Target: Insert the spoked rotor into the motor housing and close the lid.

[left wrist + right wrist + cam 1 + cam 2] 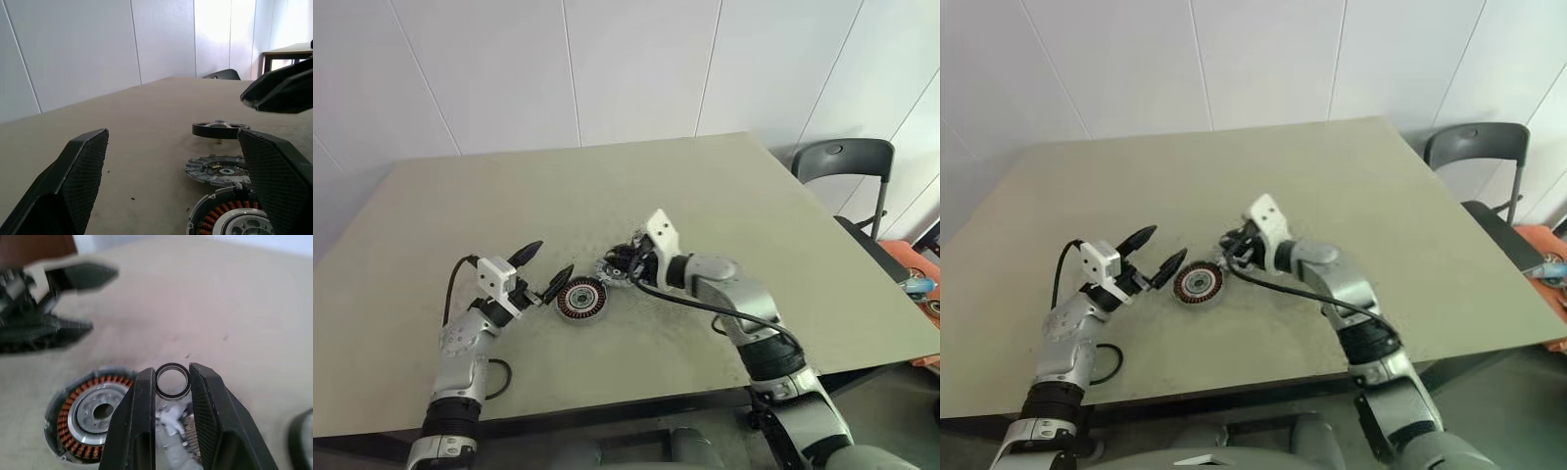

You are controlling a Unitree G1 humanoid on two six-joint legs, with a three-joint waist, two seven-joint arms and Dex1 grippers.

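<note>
White panelled wall behind, a tan table [724, 196] across the frame, and a black chair [847, 162] at the upper right.

Your right gripper [172, 373] was clenched on a small bearing ring, pinching it at the very fingertips, with the spoked rotor on the table beyond the lid. The motor housing [582, 299] lay flat just lower left of it, copper coils up. The grey notched lid [217, 169] lay on the table close beside the housing, under the right gripper.

Your left gripper [548, 264] was released, jaws wide, with one fingertip almost at the housing's left edge.

Risks, as I judged them:
- The pinch was thin, and a knock on the housing rim could twist the ring out.
- A tilted rotor could jam on the centre hub.
- Nothing pinned the housing, so a sideways push could slide it.
- The lid sat in the descent path, and you could nudge it.
- The left fingertip crowded the housing and could meet the right fingers.
</note>
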